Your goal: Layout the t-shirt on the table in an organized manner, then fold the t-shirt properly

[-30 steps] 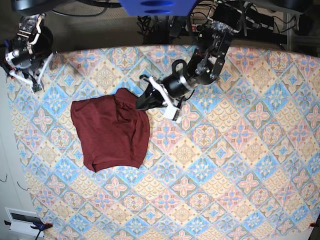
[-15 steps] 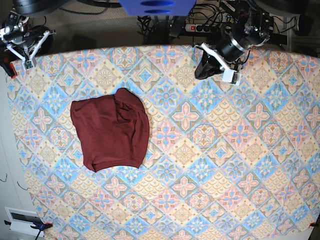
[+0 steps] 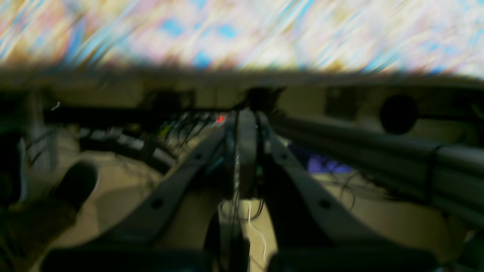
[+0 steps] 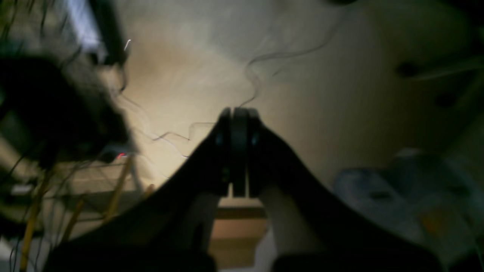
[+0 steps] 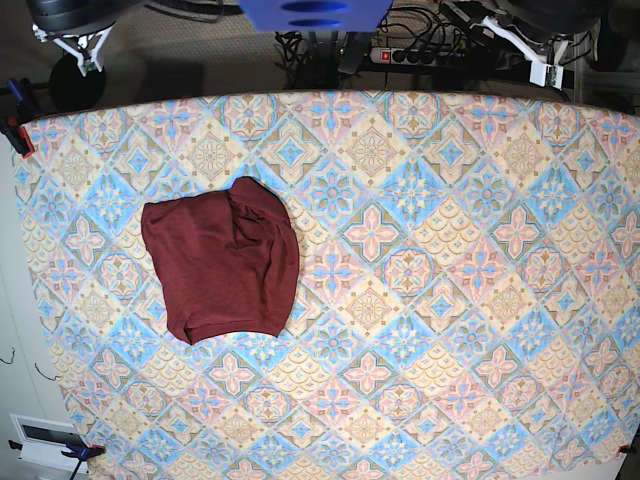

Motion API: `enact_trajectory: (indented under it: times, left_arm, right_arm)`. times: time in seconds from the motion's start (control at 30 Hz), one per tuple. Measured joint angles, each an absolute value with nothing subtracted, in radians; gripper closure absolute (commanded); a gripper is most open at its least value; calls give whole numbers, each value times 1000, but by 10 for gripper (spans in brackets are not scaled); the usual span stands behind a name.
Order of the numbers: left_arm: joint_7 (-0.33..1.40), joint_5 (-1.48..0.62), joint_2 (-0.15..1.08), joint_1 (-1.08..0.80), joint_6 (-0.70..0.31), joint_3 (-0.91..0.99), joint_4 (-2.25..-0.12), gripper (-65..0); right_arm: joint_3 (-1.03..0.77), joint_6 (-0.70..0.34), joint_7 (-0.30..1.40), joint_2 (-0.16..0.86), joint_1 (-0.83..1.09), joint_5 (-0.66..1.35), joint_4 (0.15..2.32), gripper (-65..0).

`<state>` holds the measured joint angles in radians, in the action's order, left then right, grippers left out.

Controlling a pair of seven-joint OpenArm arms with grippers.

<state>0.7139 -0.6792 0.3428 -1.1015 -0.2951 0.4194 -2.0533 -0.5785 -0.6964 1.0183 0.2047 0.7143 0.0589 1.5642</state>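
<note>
Patterned tabletop (image 5: 420, 300) fills the base view, cables and a power strip (image 5: 415, 55) behind it. Folded t-shirt (image 5: 220, 265) lies left of centre. Both arms have withdrawn off the tabletop; left gripper (image 3: 242, 151) and right gripper (image 4: 237, 151) jaws clenched, holding nothing.

A power strip (image 5: 415, 56) and tangled cables (image 5: 310, 45) lie behind
</note>
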Motion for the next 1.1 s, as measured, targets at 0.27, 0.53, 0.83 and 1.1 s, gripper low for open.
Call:
enact_trajectory:
  times: [0.27, 0.53, 0.83, 1.1]
  left_arm:
    - [722, -670, 339, -1073, -290, 444, -1812, 0]
    - [699, -526, 336, -863, -300, 284, -1481, 0]
    - [480, -399, 313, -654, -296, 105, -1084, 0]
    - [289, -401, 303, -426, -293, -108, -731, 0]
  right_arm:
    - [-482, -699, 891, 200, 685, 18, 1224, -2]
    - [-331, -696, 762, 210, 514, 37, 987, -2]
    - [-276, -693, 534, 214, 339, 27, 595, -2]
    - [-200, -685, 281, 228, 224, 15, 311, -2]
